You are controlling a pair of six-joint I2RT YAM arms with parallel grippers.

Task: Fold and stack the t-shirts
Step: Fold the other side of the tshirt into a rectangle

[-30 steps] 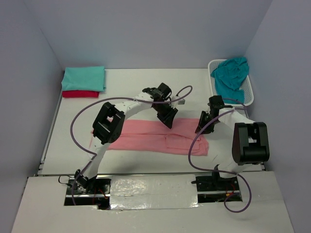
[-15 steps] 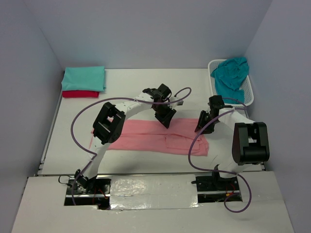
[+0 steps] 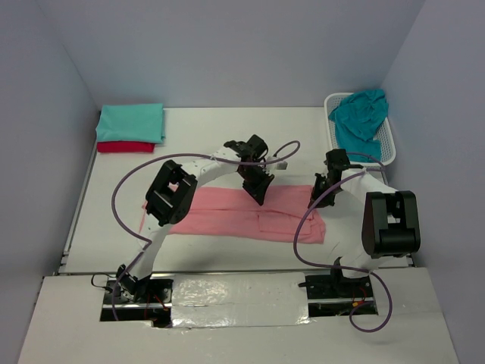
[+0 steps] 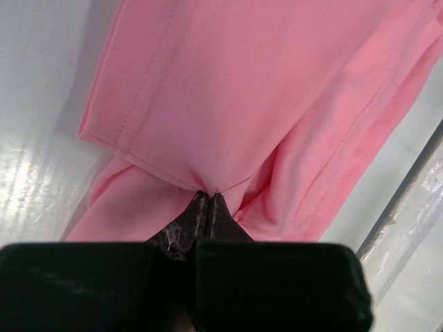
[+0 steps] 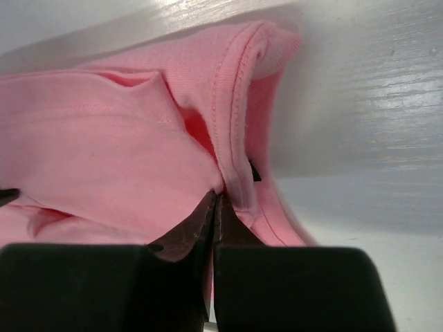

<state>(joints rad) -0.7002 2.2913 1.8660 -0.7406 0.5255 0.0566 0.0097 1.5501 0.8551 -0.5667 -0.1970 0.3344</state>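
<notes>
— Where's the pink shirt (image 3: 227, 216)?
— On the table (image 3: 212, 129), its length running left to right, nearer the bases than your grippers. Your left gripper (image 4: 209, 200) pinches it mid-length, inside its far edge; your right gripper (image 5: 215, 198) pinches its right end.

I see a glossy white worktop (image 3: 204, 140) spreading beneath both jaws. Plain pale lavender walls (image 3: 227, 53) close it in beyond them and on either side.
</notes>
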